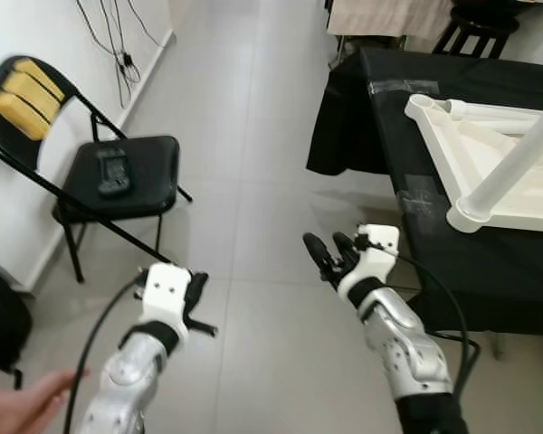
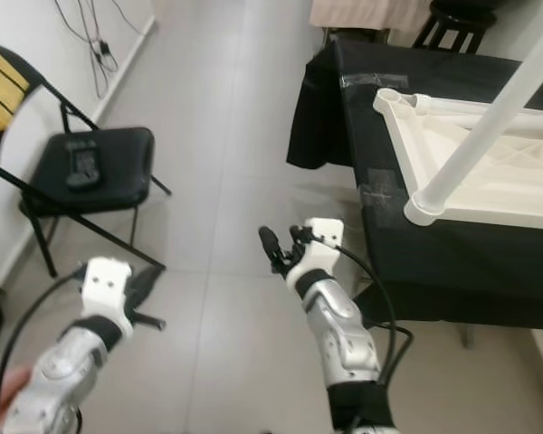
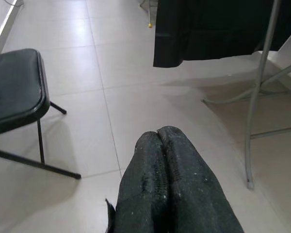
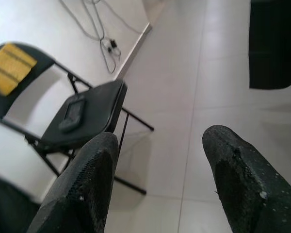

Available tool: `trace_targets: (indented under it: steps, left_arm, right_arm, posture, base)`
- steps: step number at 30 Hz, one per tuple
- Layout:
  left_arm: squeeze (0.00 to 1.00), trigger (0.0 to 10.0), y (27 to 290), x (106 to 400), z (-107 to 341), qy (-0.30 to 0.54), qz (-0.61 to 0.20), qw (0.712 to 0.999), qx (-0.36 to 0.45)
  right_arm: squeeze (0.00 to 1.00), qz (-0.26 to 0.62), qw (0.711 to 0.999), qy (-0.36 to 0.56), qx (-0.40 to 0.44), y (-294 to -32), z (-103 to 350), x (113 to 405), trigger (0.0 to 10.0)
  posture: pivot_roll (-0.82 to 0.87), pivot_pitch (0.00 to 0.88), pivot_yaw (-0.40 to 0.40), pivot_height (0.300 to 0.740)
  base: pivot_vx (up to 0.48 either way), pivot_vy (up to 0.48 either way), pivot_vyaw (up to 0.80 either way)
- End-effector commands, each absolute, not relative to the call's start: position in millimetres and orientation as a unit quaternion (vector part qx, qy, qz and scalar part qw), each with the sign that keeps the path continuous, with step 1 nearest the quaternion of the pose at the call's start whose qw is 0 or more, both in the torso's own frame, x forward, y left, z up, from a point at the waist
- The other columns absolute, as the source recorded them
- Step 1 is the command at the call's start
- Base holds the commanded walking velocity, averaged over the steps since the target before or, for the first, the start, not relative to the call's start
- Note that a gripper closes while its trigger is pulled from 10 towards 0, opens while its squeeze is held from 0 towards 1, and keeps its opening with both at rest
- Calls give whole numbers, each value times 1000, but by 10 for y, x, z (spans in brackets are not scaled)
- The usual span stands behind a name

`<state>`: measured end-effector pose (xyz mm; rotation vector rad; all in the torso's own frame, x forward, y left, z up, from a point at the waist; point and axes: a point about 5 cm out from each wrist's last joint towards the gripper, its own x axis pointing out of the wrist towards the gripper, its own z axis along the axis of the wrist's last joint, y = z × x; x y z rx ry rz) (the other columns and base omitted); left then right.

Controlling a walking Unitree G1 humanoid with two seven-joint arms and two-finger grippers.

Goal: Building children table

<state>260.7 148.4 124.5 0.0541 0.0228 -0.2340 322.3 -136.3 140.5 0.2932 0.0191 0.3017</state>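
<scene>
1. We hold our left claw [image 1: 202, 312] low over the tiled floor [image 1: 253, 181], its black fingers pressed together.
2. Our right claw [image 1: 330, 254] is raised just beside the counter [image 1: 489, 262], which is draped in black cloth; its fingers stand slightly apart.
3. On the counter lies an upturned white children's table [image 1: 489, 172], with one white leg [image 1: 516, 163] standing at its near corner.
4. To our left stands a black folding chair [image 1: 118, 176] against the wall, a dark device [image 1: 114, 172] on its seat.
5. A person's hand [image 1: 23, 407] shows at the lower left corner.
</scene>
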Motion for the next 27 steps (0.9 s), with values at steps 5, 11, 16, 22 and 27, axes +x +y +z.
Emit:
trace_targets:
  steps: [5, 11, 16, 22, 27]
  left_arm:
    - [0, 10000, 1451, 2597, 1188, 22, -127, 991, 26]
    - [0, 10000, 1447, 2600, 1185, 23, -130, 991, 27]
    - [0, 10000, 1448, 2600, 1182, 23, -130, 991, 26]
    - [0, 10000, 1458, 2606, 1171, 25, -133, 990, 30]
    - [0, 10000, 1453, 2602, 1169, 25, -134, 990, 31]
  right_arm:
    - [0, 147, 977, 25, 153, -1402, 1335, 3212, 10000]
    - [0, 152, 977, 25, 150, -1393, 1331, 3223, 10000]
    - [0, 153, 976, 26, 151, -1391, 1328, 3226, 10000]
    - [0, 153, 976, 26, 154, -1382, 1322, 3231, 10000]
    - [0, 155, 976, 29, 153, -1385, 1314, 3235, 10000]
  posture:
    - [36, 200, -78, 740]
    - [39, 200, -80, 740]
    - [38, 200, -78, 740]
    - [50, 196, -77, 740]
    - [52, 195, -83, 740]
  base:
    - [320, 0, 0]
    - [316, 0, 0]
    - [305, 0, 0]
    - [296, 0, 0]
    - [293, 0, 0]
